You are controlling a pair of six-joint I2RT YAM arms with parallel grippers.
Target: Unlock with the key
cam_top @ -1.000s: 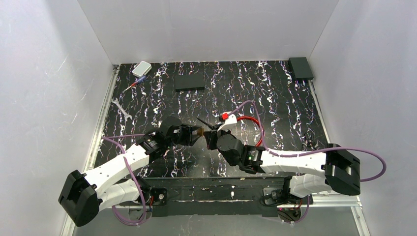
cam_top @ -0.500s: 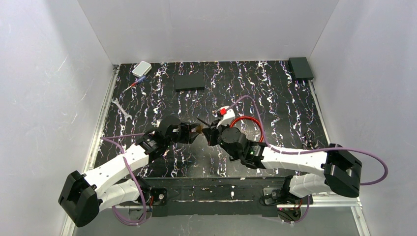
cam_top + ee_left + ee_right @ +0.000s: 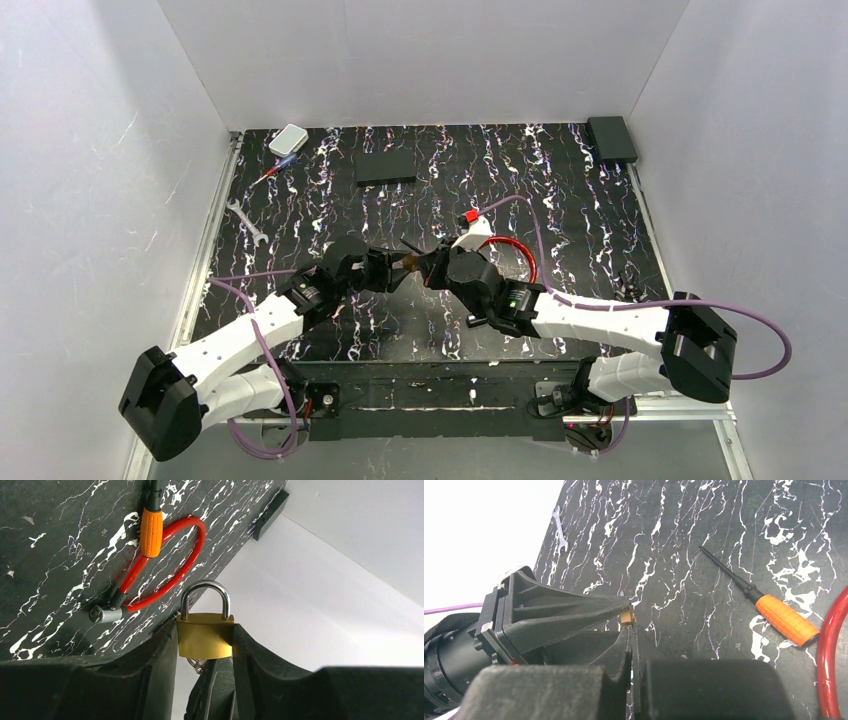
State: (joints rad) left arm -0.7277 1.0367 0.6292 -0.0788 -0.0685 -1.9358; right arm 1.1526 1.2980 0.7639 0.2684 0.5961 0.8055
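The padlock point(image 3: 205, 636) was clamped in the left gripper point(image 3: 204, 630); the right gripper point(image 3: 631, 630) had been brought up to its base with the key point(image 3: 785, 620) in its tips, so unlocking was judged under way.

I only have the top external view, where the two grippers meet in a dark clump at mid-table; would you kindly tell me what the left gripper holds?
Observer: The left gripper clamps a brass padlock by its body, with the shackle closed.
Operator: And the right gripper?
Observer: The right gripper is shut on a small key, its tips up against the padlock's base.
Operator: Is anything lying loose near them?
Observer: An orange-handled tool lies on the table, with no gripper on it, beside a red cable loop.
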